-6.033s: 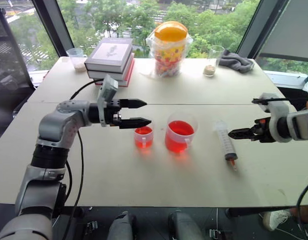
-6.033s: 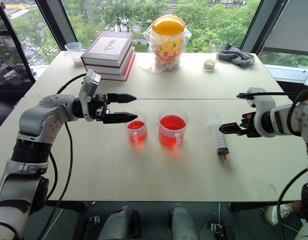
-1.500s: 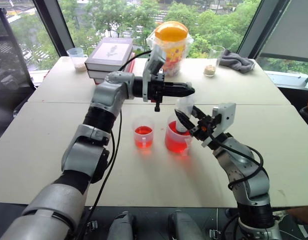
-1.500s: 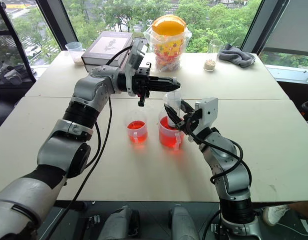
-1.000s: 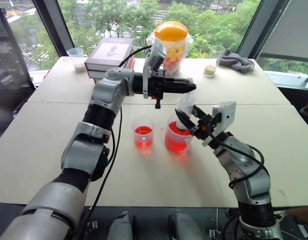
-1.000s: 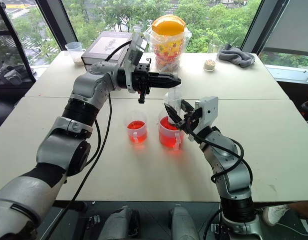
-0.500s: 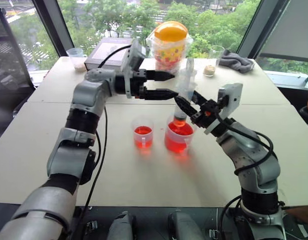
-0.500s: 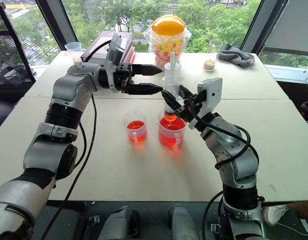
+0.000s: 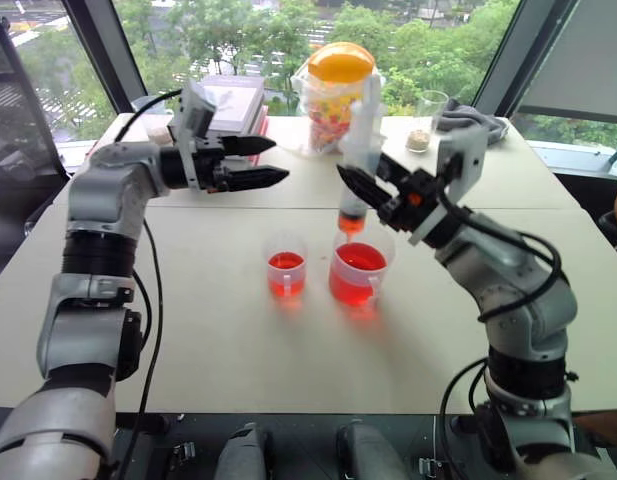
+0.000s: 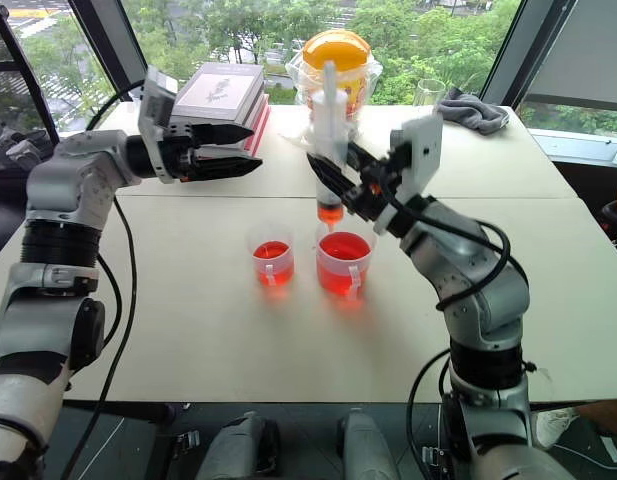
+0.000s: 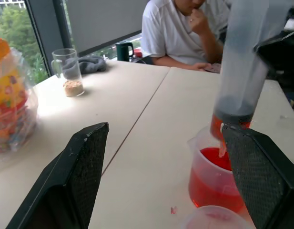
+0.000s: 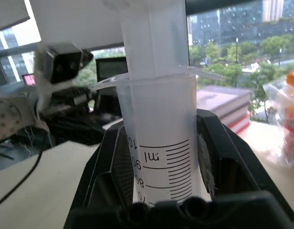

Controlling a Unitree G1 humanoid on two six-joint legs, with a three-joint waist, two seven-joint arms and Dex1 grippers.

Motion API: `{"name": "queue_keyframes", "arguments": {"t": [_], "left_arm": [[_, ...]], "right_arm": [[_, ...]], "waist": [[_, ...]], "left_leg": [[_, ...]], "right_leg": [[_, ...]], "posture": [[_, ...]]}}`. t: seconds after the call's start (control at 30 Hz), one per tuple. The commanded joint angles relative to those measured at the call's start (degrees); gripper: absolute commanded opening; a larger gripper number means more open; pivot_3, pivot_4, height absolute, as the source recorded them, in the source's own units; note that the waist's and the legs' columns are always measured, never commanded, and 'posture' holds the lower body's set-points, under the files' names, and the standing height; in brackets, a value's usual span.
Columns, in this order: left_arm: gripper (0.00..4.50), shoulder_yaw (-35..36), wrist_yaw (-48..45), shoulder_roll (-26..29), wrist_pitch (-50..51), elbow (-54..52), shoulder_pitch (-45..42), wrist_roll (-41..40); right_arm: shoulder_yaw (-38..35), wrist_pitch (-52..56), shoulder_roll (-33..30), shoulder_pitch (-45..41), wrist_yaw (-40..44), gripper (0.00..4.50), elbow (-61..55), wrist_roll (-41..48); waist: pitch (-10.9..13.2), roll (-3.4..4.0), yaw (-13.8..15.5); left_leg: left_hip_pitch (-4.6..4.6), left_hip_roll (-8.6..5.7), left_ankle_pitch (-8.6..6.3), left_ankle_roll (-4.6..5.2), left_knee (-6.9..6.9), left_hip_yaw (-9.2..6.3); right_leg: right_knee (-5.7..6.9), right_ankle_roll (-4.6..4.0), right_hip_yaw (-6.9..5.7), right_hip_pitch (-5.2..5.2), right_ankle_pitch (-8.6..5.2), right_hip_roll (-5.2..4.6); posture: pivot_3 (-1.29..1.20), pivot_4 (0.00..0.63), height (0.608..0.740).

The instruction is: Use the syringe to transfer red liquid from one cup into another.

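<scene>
While the right end effector (image 9: 363,190) is clamped on the barrel of the syringe (image 9: 357,150), the syringe stands nearly upright in the air above the larger handled cup (image 9: 360,272), its orange-red tip pointing down at the cup's mouth and clear of the red liquid (image 9: 361,258) inside. A little red shows in the bottom of the barrel just above the tip, and the white plunger sticks up well beyond the top of the barrel. From the right wrist view the printed scale marks on the barrel sit squarely between the two black fingers (image 12: 218,152), which press on it from either side.

Off to the robot's left and well apart from the syringe, the left end effector (image 9: 258,162) hangs above the table (image 9: 188,330) with its fingers spread wide and nothing between them, pointing across toward the syringe. Its wrist view looks between those fingers at the syringe tip and the larger cup below it.

Just beside the larger cup, on its left, stands the smaller cup (image 9: 286,270), also holding red liquid. Farther back on the table are a stack of books (image 9: 228,105), a bag of sweets with an orange lid (image 9: 340,92), a tall glass with beige grains (image 9: 424,122) and a grey cloth (image 9: 478,122). A person in a white shirt (image 11: 180,28) sits at the table's right side.
</scene>
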Motion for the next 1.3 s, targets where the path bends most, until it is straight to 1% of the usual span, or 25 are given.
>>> {"name": "queue_keyframes", "arguments": {"t": [0.03,0.1,0.2,0.4,0.53,0.87,1.13,1.3], "left_arm": [[3.87,2.72,1.11,1.94,-0.39,-1.21,0.15,-0.37],[3.87,3.21,1.62,2.84,-0.62,-1.62,0.74,-0.22],[3.87,4.08,2.57,4.06,-0.20,-2.35,1.34,-0.52],[3.87,5.53,3.18,5.89,2.07,-4.84,1.91,-1.97],[3.87,6.49,2.43,5.44,5.25,-6.42,0.22,-5.02],[3.87,4.80,-0.62,3.47,6.39,-4.99,-3.49,-6.74],[3.87,-0.08,-2.80,0.33,0.84,-1.84,-4.53,-2.01],[3.87,-1.03,-3.74,-2.47,-1.48,1.30,-6.31,-1.05]], "right_arm": [[-0.45,-0.10,2.85,-4.72,0.06,1.47,2.60,3.53],[1.99,-1.91,4.06,-5.75,1.89,1.47,5.59,2.11],[4.75,-5.06,6.43,-4.81,3.80,1.47,9.35,0.32],[10.10,-11.58,9.82,0.58,7.70,1.47,13.78,-3.49],[13.38,-16.74,9.50,5.02,10.24,1.47,16.68,-8.00],[13.93,-20.38,10.21,6.36,11.19,1.47,18.55,-11.53],[13.79,-20.55,10.98,5.68,11.21,1.47,18.53,-12.31],[13.53,-20.10,11.08,5.21,11.16,1.47,17.88,-12.44]], "waist": [[0.00,0.00,0.09],[0.00,0.00,0.18],[0.00,0.00,0.27],[0.00,-0.01,0.26],[-0.02,-0.03,0.20],[-0.01,-0.03,0.11],[-0.01,-0.03,0.15],[-0.01,-0.04,0.17]], "left_leg": [[0.00,0.00,0.00,0.00,0.00,0.00],[0.00,0.01,0.00,0.00,0.00,0.01],[-0.01,-0.01,0.00,0.00,0.01,0.06],[-0.04,0.00,0.00,0.00,0.01,0.07],[-0.04,0.00,0.01,-0.02,0.02,0.07],[-0.02,0.00,0.01,-0.03,0.02,0.07],[-0.02,0.00,0.02,-0.03,0.02,0.07],[-0.02,0.00,0.02,-0.03,0.02,0.07]], "right_leg": [[0.00,0.00,-0.01,0.00,0.00,0.00],[-0.01,0.00,-0.02,0.01,0.00,-0.01],[-0.03,0.00,-0.01,0.03,0.00,-0.05],[-0.06,0.01,-0.02,0.02,0.00,-0.05],[-0.04,0.01,-0.02,0.01,0.00,-0.05],[-0.02,0.01,-0.02,0.01,0.00,-0.03],[-0.02,0.01,-0.02,0.02,0.00,-0.04],[-0.02,0.01,-0.02,0.01,0.00,-0.03]], "posture": [[0.00,0.150,0.740],[0.00,0.150,0.740],[0.00,0.150,0.740],[0.00,0.150,0.740],[0.00,0.150,0.740],[0.00,0.150,0.740],[0.00,0.150,0.740],[0.00,0.150,0.740]]}}
